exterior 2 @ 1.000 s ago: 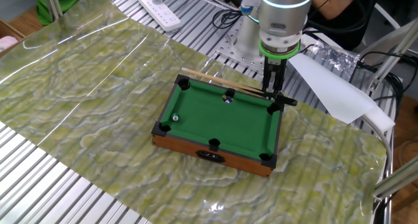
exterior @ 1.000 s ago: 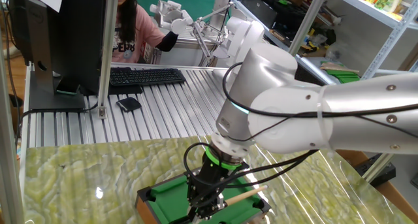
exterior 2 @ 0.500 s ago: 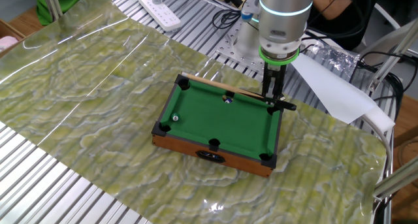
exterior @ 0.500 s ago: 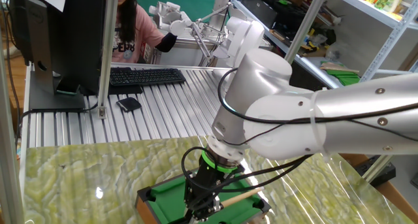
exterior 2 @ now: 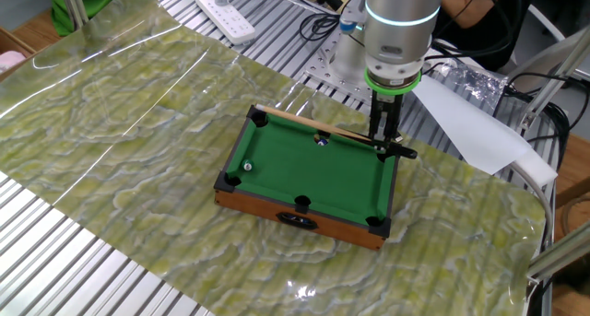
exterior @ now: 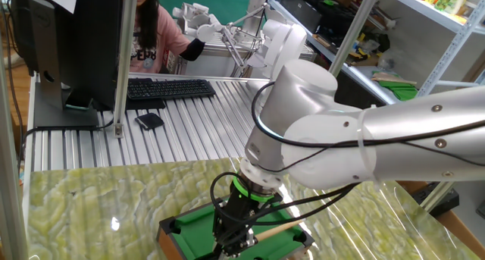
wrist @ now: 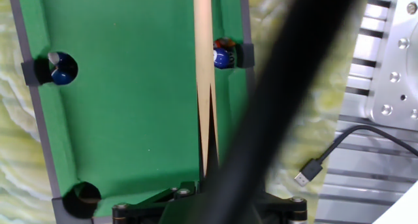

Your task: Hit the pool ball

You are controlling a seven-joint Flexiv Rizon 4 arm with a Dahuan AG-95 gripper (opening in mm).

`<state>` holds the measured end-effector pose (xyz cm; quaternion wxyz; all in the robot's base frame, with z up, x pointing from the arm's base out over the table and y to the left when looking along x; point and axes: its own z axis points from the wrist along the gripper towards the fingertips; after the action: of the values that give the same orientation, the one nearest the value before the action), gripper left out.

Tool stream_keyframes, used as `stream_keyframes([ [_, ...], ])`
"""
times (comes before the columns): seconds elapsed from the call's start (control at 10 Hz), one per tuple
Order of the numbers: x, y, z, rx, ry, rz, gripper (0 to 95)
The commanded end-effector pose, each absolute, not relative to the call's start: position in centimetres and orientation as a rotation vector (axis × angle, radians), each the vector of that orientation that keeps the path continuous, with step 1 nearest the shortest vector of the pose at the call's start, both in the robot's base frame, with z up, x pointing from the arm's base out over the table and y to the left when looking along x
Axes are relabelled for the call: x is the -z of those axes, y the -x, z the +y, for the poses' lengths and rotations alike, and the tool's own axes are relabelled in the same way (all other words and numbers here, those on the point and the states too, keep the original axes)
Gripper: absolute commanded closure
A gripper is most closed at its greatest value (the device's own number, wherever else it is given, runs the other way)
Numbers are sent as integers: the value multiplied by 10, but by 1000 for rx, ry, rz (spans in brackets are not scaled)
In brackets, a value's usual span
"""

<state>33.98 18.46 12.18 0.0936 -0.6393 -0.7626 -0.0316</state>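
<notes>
- You have even, bright indoor light in both fixed views.
- White glare streaks cross the glossy marbled mat (exterior 2: 138,122), upper left.
- Your hand view shows a dark cable (wrist: 274,119) badly out of focus diagonally across the frame; the green felt (wrist: 130,106) stays sharp.

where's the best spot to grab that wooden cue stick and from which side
Grip the cue stick near its thick butt end, coming straight down from above. It is held up over the pool table's felt, thin and long, so the pincer should close across its width, as it appears to do now.
</notes>
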Motion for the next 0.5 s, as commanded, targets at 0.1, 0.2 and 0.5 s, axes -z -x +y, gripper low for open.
stream_keyframes([
  [0.1, -119, -341, 184, 98, 1902, -2265, 950],
  [0.2, -118, -342, 184, 100, 1908, -2266, 950],
  [0.5, -110, -344, 184, 103, 1912, -2274, 950],
])
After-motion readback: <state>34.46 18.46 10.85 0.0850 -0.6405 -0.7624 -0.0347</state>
